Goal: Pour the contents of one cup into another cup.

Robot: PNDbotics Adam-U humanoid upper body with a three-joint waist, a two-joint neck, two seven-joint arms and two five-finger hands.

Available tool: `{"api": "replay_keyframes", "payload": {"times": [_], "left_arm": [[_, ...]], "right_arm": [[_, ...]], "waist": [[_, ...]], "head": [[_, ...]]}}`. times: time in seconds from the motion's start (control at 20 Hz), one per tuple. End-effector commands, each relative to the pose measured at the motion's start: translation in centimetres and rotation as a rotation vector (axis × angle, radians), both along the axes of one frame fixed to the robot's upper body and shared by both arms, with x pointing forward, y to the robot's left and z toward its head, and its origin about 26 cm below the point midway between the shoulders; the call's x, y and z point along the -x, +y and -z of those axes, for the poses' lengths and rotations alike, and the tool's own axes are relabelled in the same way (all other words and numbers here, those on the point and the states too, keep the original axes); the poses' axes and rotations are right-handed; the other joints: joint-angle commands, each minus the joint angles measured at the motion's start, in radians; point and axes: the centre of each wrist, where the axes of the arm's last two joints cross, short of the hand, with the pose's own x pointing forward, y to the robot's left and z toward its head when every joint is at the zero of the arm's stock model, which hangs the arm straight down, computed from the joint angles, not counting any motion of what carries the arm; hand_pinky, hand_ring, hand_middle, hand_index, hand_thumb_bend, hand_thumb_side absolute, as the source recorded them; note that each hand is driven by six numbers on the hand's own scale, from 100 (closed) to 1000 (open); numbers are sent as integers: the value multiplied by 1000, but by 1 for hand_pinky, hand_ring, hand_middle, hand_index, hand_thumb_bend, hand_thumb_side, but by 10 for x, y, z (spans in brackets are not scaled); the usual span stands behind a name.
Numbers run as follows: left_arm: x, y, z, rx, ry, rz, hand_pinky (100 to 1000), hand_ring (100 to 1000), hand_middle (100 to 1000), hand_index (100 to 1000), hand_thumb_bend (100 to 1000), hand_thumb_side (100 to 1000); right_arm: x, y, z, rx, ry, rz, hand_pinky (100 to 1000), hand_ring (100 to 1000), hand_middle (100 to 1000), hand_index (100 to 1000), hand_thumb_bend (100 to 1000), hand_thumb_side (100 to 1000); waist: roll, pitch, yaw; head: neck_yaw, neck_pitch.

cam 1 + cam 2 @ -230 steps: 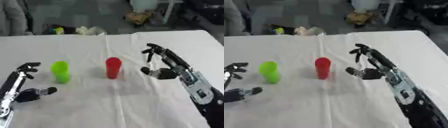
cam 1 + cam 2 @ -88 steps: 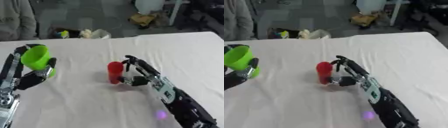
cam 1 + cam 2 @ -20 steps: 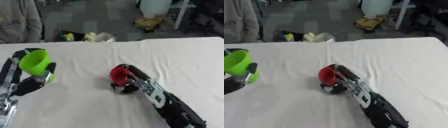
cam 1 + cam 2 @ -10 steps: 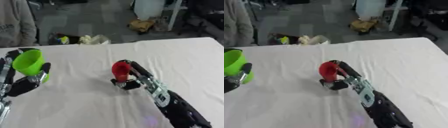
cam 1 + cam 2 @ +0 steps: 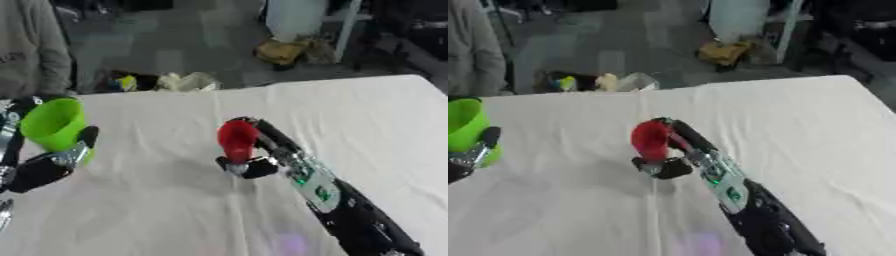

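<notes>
On the white table [image 5: 367, 115], the right hand [image 5: 262, 150] grips the red cup [image 5: 236, 140], the left hand [image 5: 48, 167] grips the green cup [image 5: 54, 124]. No pouring yet.

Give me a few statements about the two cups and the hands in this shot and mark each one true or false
1. The right hand is curled round the red cup. True.
2. The green cup stands on the table with no hand on it. False: the left hand holds it up at the left side.
3. The red cup is right of the green cup. True.
4. The two cups are touching. False: a stretch of white cloth lies between them.
5. The left hand is empty and open. False: it is shut on the green cup.
</notes>
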Motion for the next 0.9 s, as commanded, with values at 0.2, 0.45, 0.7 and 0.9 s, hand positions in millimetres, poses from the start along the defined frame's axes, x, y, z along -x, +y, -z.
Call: {"api": "replay_keyframes", "payload": {"times": [0.2,0.45,0.7,0.9], "left_arm": [[1,3,-26,-199,-45,6,409,334,381,694,218,286],[-1,-6,-39,-285,-69,26,409,331,377,691,231,275],[-5,-20,-45,-331,-86,61,409,329,376,690,236,273],[-5,-34,-50,-377,-107,105,412,329,375,687,243,271]], "right_arm": [[4,20,-11,16,-10,-94,876,867,107,505,100,312],[5,33,-7,37,7,-142,877,868,106,506,100,310],[4,45,-4,52,16,-181,877,868,104,506,100,310],[2,51,-1,58,27,-197,877,870,103,506,100,307]], "waist": [[6,-22,3],[10,-25,7],[10,-26,10],[9,-26,15]], "head": [[-13,1],[-20,3],[-24,2],[-27,1]]}}
